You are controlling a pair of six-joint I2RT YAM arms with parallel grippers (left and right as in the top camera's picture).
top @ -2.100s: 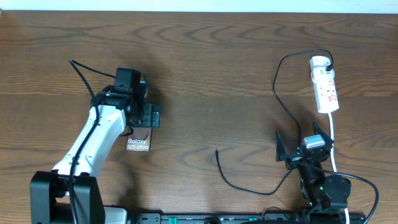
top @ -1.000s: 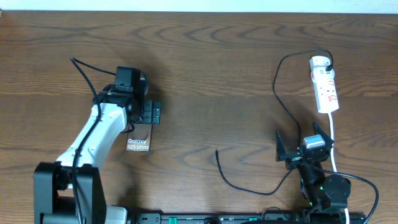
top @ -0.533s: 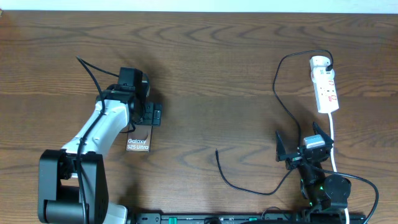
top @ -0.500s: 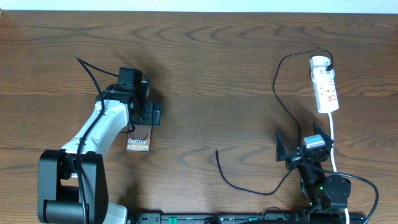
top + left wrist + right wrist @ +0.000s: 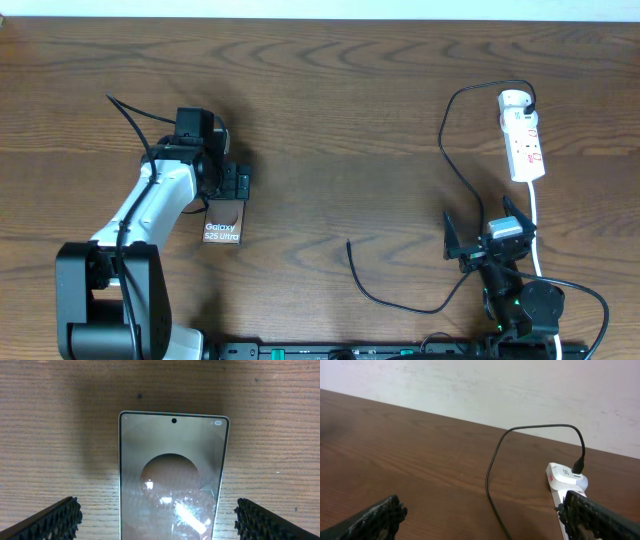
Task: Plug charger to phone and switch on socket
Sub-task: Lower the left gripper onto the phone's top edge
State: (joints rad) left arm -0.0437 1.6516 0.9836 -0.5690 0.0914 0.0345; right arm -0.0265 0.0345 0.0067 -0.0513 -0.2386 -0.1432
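The phone (image 5: 223, 224) lies flat on the wooden table, its bronze face with white lettering up. My left gripper (image 5: 230, 184) hovers over the phone's far end, open. In the left wrist view its fingertips (image 5: 56, 520) stand apart on either side of the phone (image 5: 172, 475), not touching it. The charger, a thin black cable (image 5: 443, 140), runs from the white power strip (image 5: 525, 140) to a free plug tip (image 5: 349, 245) at mid-table. My right gripper (image 5: 483, 234) is open and empty, near the strip's white cord. The right wrist view shows the cable (image 5: 490, 475) and the strip (image 5: 565, 477).
The strip's white cord (image 5: 536, 230) runs down past my right gripper toward the front edge. A pale wall (image 5: 495, 390) rises behind the table's far edge. Bare wooden table (image 5: 340, 150) lies between the phone and the cable.
My left arm has shifted a little to the left, with the open gripper still over the phone's far end. The phone, cable, strip and right arm have not moved.
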